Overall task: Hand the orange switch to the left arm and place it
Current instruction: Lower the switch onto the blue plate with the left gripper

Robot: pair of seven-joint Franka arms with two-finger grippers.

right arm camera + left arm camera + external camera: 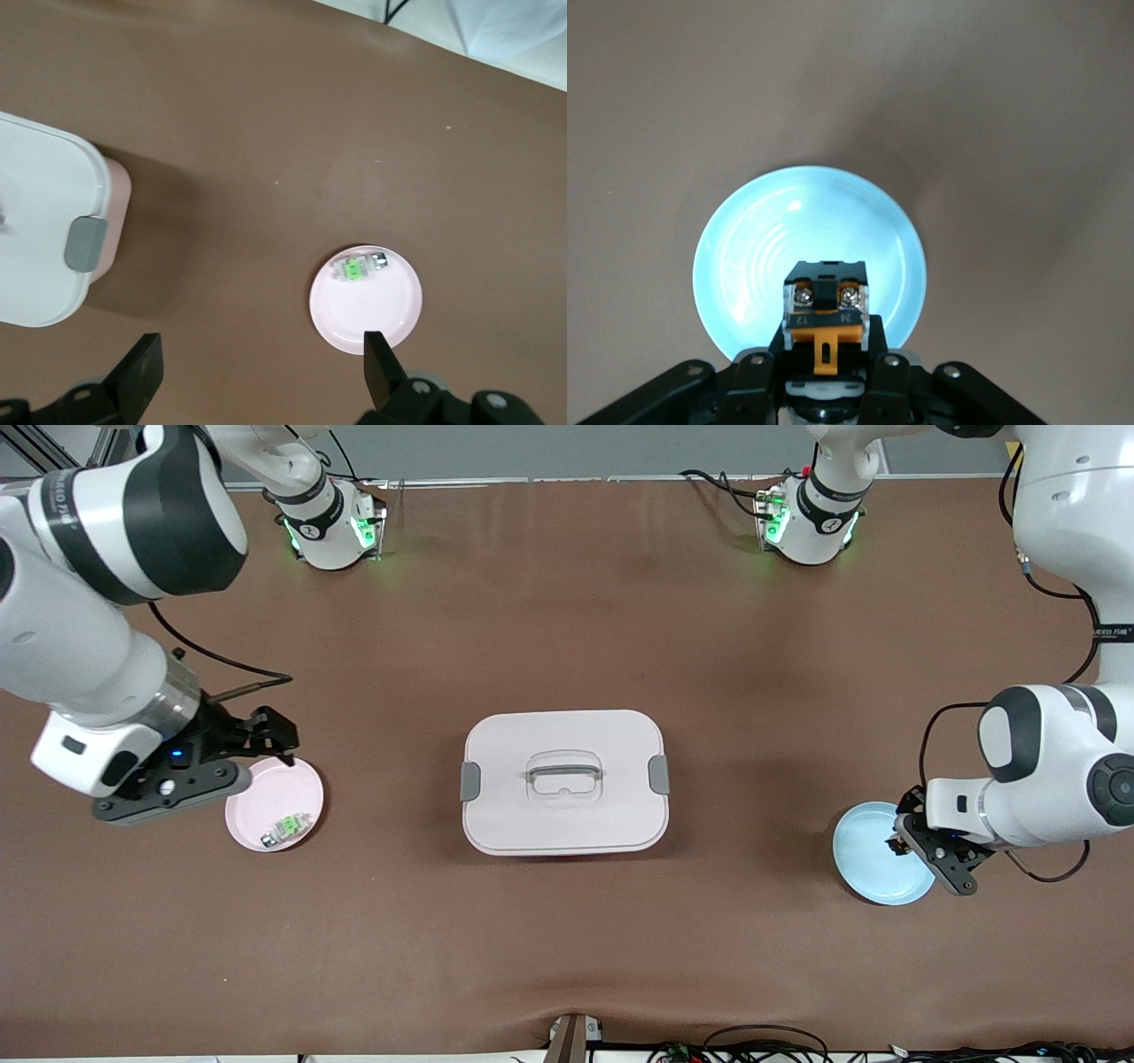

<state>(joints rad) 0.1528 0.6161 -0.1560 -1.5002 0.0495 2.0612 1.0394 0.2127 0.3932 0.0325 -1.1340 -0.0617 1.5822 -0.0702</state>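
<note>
Pink plate (266, 802) with green-and-clear part (285, 829); blue plate (873, 868) under claw-held orange switch (825, 314)

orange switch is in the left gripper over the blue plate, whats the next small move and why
Probably lower it onto the plate: the left gripper is shut on the orange switch low over the blue plate, and the box stands between it and the open right gripper.
</note>
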